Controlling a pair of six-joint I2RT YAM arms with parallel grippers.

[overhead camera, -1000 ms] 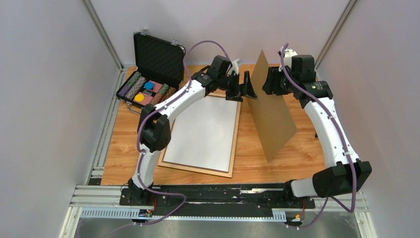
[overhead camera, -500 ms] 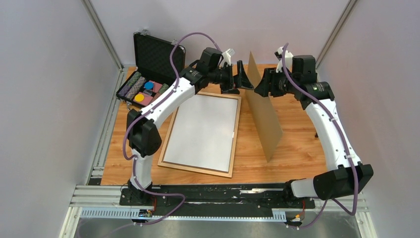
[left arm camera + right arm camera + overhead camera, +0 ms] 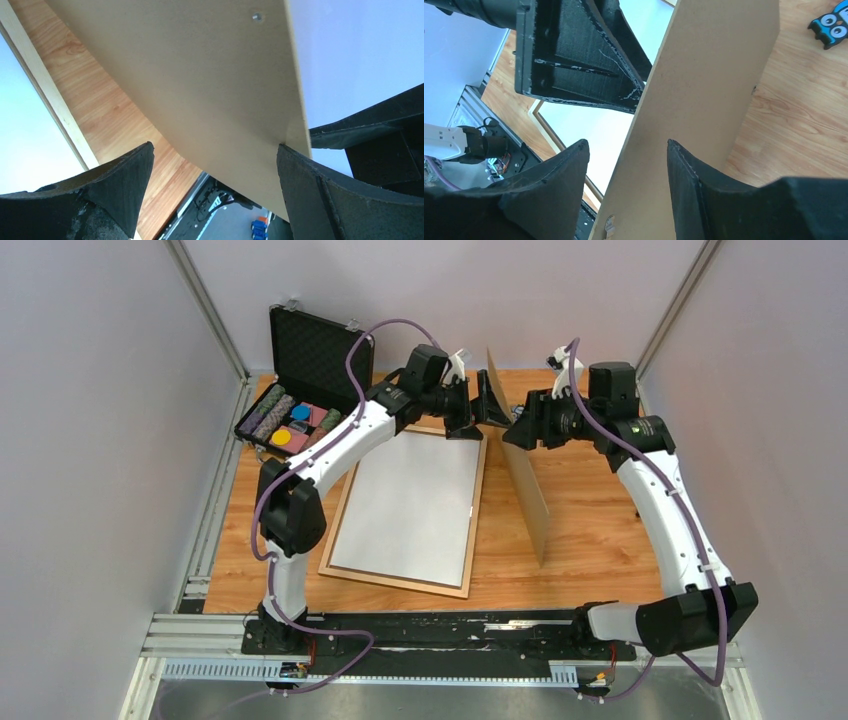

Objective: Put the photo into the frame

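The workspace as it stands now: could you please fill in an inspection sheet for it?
Surface: wooden table, no spills seen.
Job's things: photo lies white back up inside the frame, flat on the table.
Clutter: brown backing board on edge, nearly upright, right of the frame; open black case of chips far left; blue owl figure.
Hands: left hand open, a fingertip at the board's face; right hand open around the board, gap on one side.
Cables: purple cables loop over both arms.
Surroundings: pale walls; metal rails at the near edge.
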